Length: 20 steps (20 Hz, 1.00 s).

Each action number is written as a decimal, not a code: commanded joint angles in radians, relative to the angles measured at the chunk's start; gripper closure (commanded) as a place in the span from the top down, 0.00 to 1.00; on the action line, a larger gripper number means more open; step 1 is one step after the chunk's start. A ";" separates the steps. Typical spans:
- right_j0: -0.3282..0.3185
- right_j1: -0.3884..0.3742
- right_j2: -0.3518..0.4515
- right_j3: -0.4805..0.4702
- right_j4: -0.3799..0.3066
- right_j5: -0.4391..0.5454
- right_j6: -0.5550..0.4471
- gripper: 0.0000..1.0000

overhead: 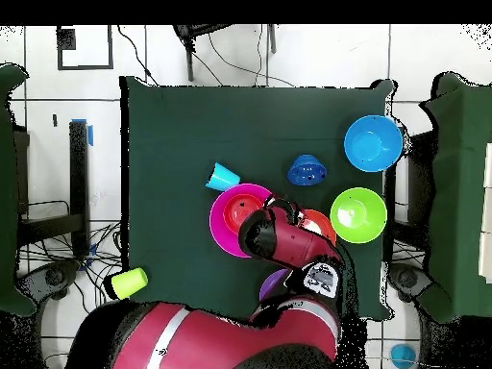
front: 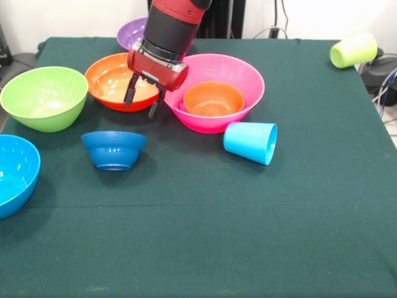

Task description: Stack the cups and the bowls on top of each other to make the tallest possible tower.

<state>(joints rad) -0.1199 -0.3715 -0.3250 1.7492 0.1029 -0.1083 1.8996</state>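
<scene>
My gripper is open and empty. It hangs just above the gap between the orange-red bowl and the large pink bowl. The small orange bowl sits inside the pink one. The small dark blue bowl stands alone in front of the gripper. The lime green bowl and the light blue bowl are at the left. The purple bowl is partly hidden behind the arm. The light blue cup and the lime green cup lie on their sides. The yellow cup is out of view.
The dark green table stretches open toward the front. Overhead, the arm covers much of the orange-red bowl and the purple bowl. The lime green cup lies off near a table corner.
</scene>
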 commanded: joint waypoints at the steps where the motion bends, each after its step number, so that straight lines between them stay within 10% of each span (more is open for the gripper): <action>1: -0.090 -0.145 0.062 0.100 -0.029 0.183 0.105 1.00; 20: -0.173 -0.135 0.124 0.152 -0.063 0.127 0.112 1.00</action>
<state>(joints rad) -0.2861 -0.5489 -0.3276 1.8272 0.1027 0.0128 1.8996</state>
